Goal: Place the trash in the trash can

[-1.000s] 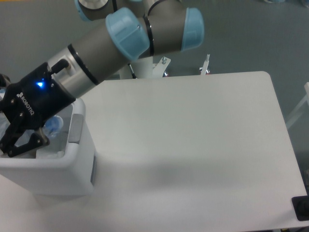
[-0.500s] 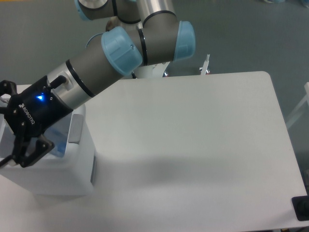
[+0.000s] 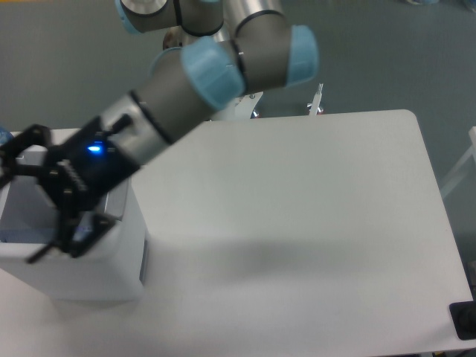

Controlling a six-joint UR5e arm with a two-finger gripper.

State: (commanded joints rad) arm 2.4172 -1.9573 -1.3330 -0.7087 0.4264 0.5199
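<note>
The trash can (image 3: 104,271) is a white boxy bin at the table's left edge, its pale inside (image 3: 22,216) partly showing. My gripper (image 3: 33,195) hangs over its opening, tilted down to the left. It is open, with one black finger (image 3: 18,141) above the bin's back and the other (image 3: 71,242) at its front right rim. Nothing shows between the fingers. The trash is hidden: I cannot make out any piece in the bin, only a small bluish patch (image 3: 87,225) by the lower finger.
The white table (image 3: 297,223) stretches right from the bin to a rounded far corner. A metal bracket (image 3: 317,100) stands at its back edge beside the arm's base. A dark object (image 3: 462,320) sits at the lower right corner.
The gripper's fingers have spread wider and it has sunk and swung right over the bin. The bluish bottle seen at the bin's mouth earlier has dropped from sight.
</note>
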